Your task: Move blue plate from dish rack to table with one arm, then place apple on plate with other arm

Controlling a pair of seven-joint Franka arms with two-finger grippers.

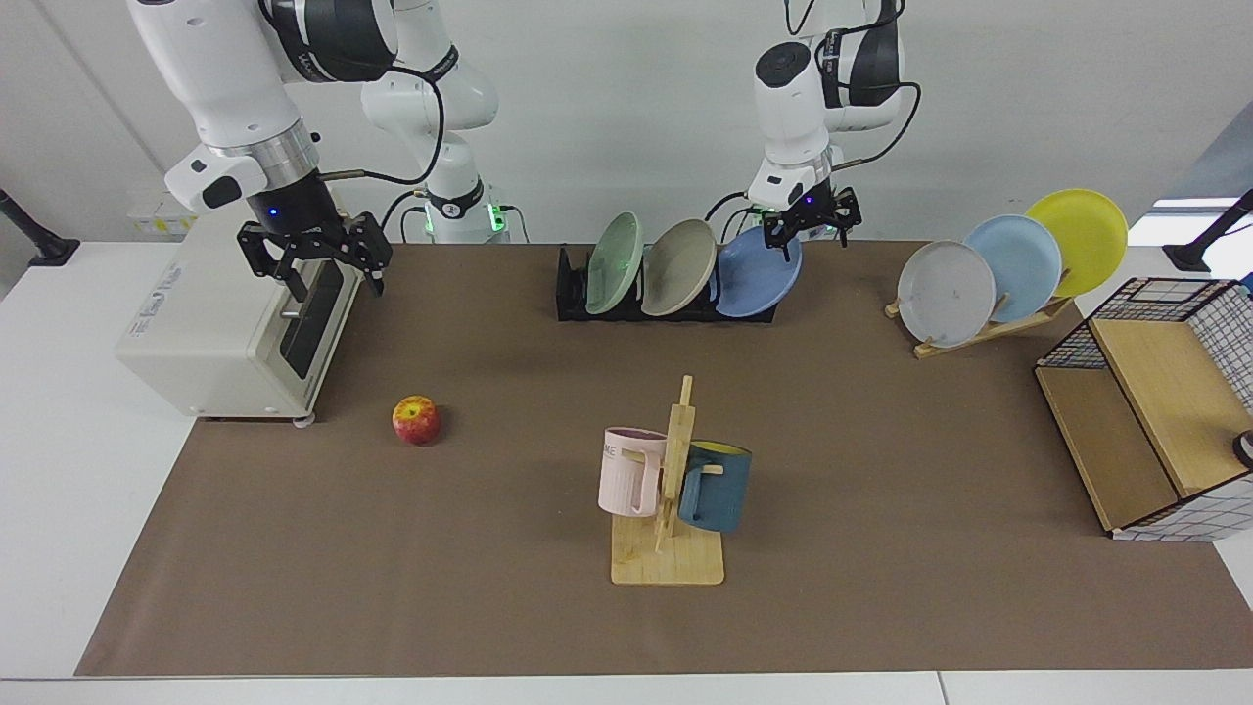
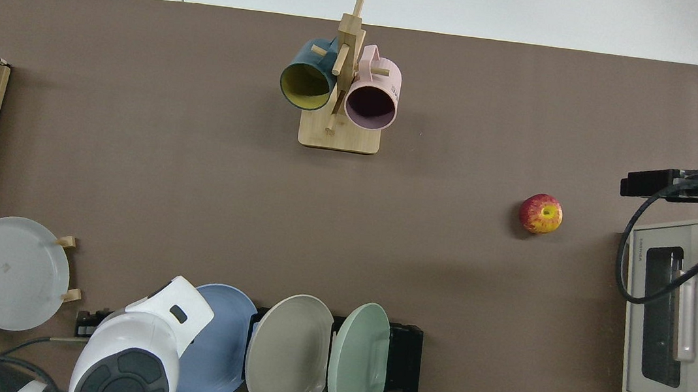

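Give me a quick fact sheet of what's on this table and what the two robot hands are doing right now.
blue plate: stands tilted at the end of the dish rack, beside a beige and a green plate
left hand: open, at the blue plate's upper rim
right hand: open, waiting above the toaster oven
apple: on the table, near the toaster oven
mug stand: holds a pink mug and a dark blue mug
wooden rack: holds grey, pale blue and yellow plates
step done: none yet
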